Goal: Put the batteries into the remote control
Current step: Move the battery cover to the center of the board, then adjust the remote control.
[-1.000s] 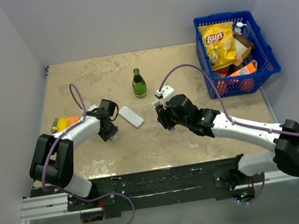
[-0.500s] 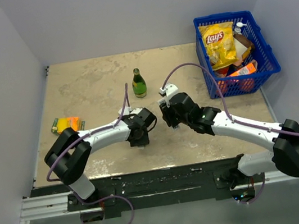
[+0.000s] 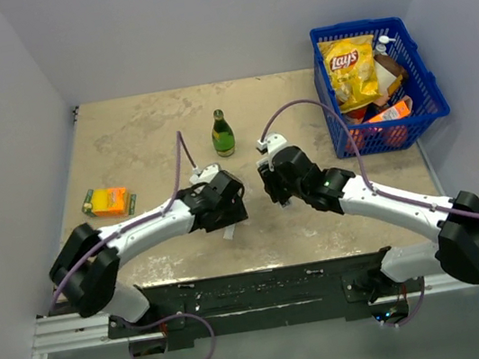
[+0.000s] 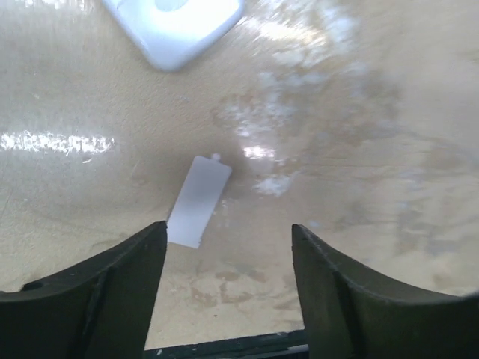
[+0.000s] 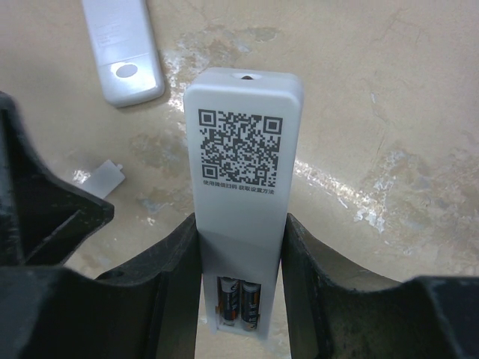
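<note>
My right gripper (image 5: 241, 221) (image 3: 275, 185) is shut on a white remote control (image 5: 243, 149) with a QR code on its back. Its compartment at the near end is uncovered and holds two batteries (image 5: 241, 299) side by side. My left gripper (image 4: 228, 228) (image 3: 224, 211) hangs open just over the table with nothing between its fingers. A small flat white cover plate (image 4: 198, 202) (image 5: 105, 178) lies on the table right beyond its left finger. A second white remote (image 4: 176, 26) (image 5: 123, 48) lies farther back.
A green bottle (image 3: 223, 134) stands behind the two grippers. A blue basket (image 3: 359, 26) with a chips bag and other packs sits at the back right. An orange and green pack (image 3: 108, 200) lies at the left. My left gripper's finger (image 5: 45, 217) is close to the held remote.
My left arm has swung right, from left of the lying remote to in front of it, and its jaws have opened. The right gripper has edged slightly right, still holding the remote.
</note>
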